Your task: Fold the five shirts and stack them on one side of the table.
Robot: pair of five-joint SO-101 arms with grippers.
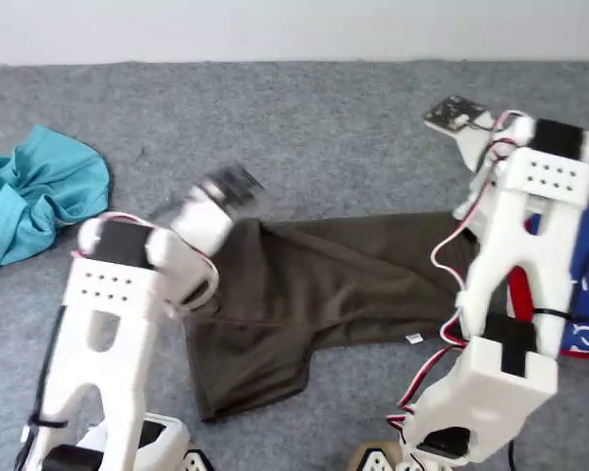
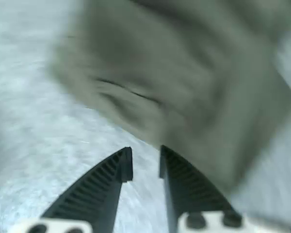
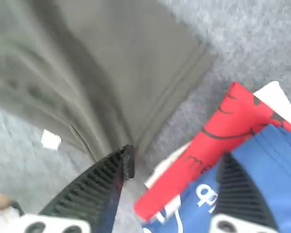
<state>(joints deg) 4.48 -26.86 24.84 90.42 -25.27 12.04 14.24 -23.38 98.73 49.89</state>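
Grey table (image 1: 324,118), olive shirt (image 1: 304,285) sprawled half-folded across it, so folding it looked the step in hand. Left gripper (image 2: 145,162) hovered at its edge, jaws a sliver apart, empty; right gripper (image 3: 178,160) gaped wide between shirt and folded stack (image 3: 262,165). Next up, probably, pinching a hem.

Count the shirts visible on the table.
5: a teal shirt crumpled at the far left, an olive shirt spread in the middle, and a blue shirt, red shirt and white shirt stacked at the right; others may hide underneath.
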